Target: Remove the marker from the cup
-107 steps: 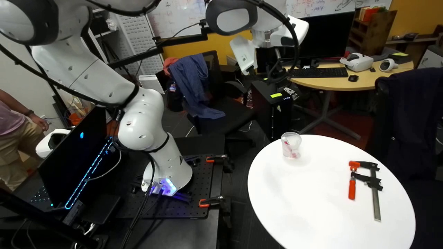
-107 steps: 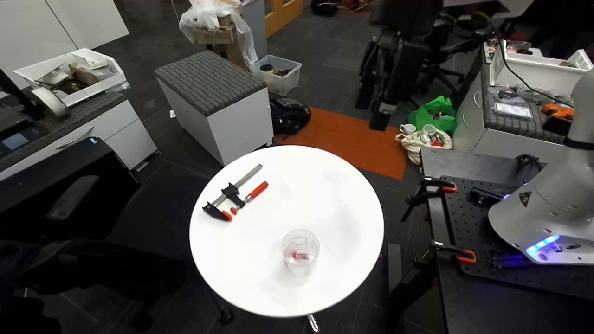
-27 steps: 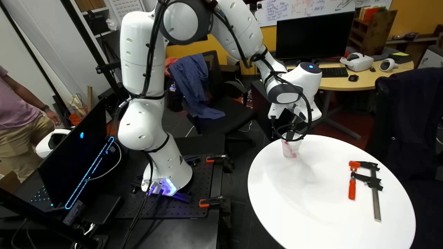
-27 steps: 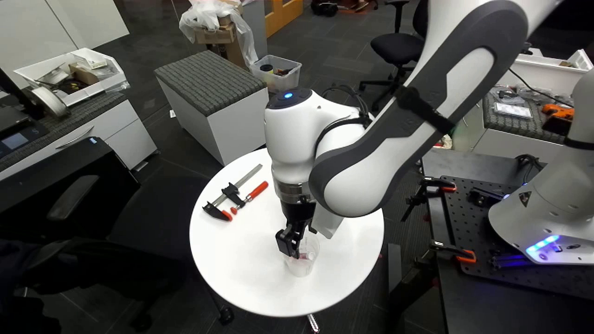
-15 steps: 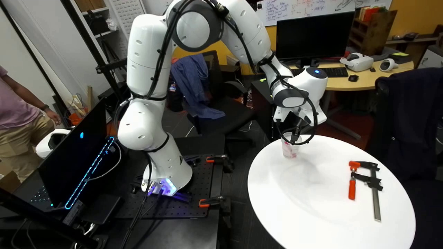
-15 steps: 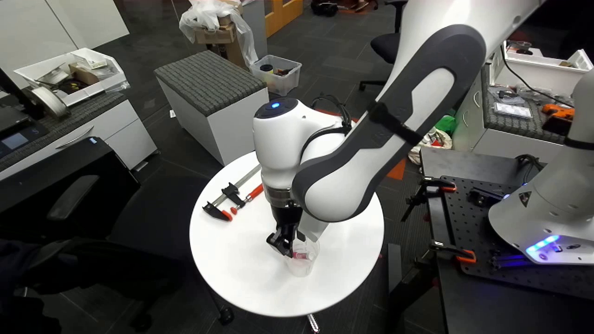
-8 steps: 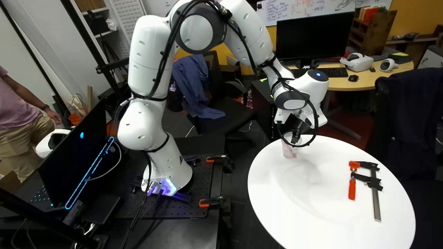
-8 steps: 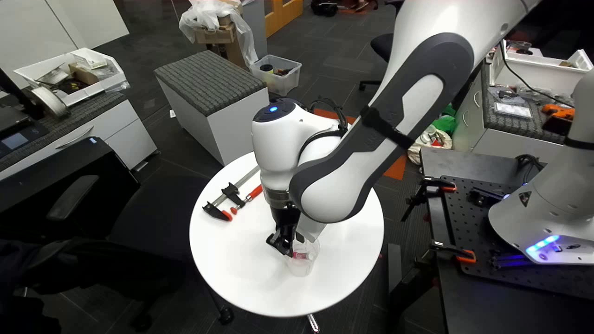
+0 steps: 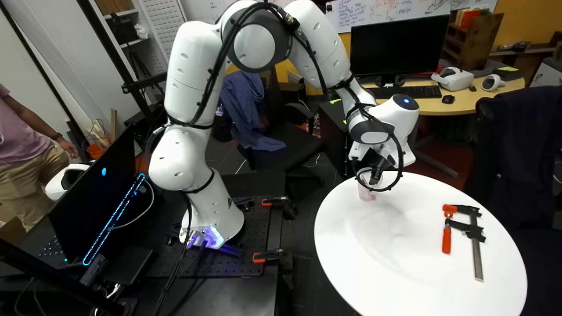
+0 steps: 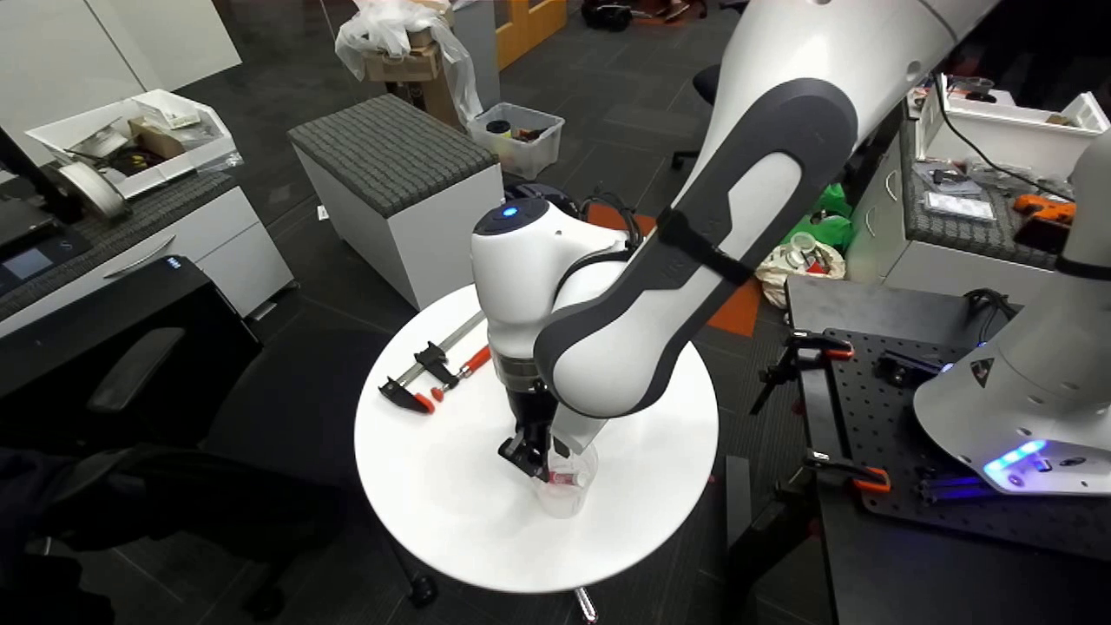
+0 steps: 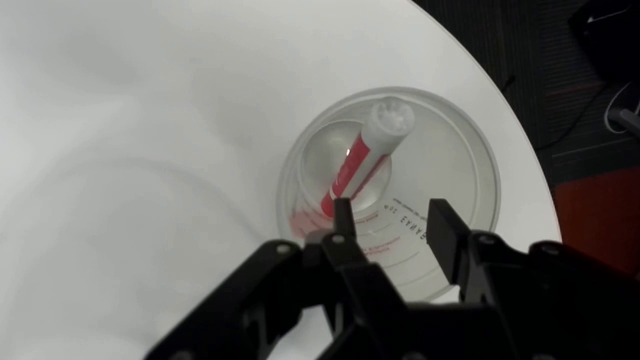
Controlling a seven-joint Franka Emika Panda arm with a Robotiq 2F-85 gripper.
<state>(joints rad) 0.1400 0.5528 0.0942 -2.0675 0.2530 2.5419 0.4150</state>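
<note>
The translucent cup (image 11: pixel 435 150) stands upright on the round white table, shown in both exterior views. Inside it leans the marker (image 11: pixel 367 152), white with red stripes and a red lower end. Its pale upper end rests by the rim on the far side from my fingers. My gripper (image 11: pixel 393 207) is over the near part of the cup, fingers apart with only cup wall visible between them. The left fingertip (image 11: pixel 344 212) overlaps the marker's red end in the wrist view; contact cannot be told. In an exterior view the gripper (image 10: pixel 542 460) is tilted at the cup's rim.
A red-and-black bar clamp (image 9: pixel 475 232) lies on the white table (image 9: pixel 395 272), away from the cup. A black cable (image 9: pixel 401 160) loops around my wrist and hangs near the cup. The cup is close to the table's edge, with dark floor beyond.
Since several seconds ago, the arm has come down from high up to the cup. Over the last second the wrist has sunk and tilted slightly. Cup and marker look unmoved.
</note>
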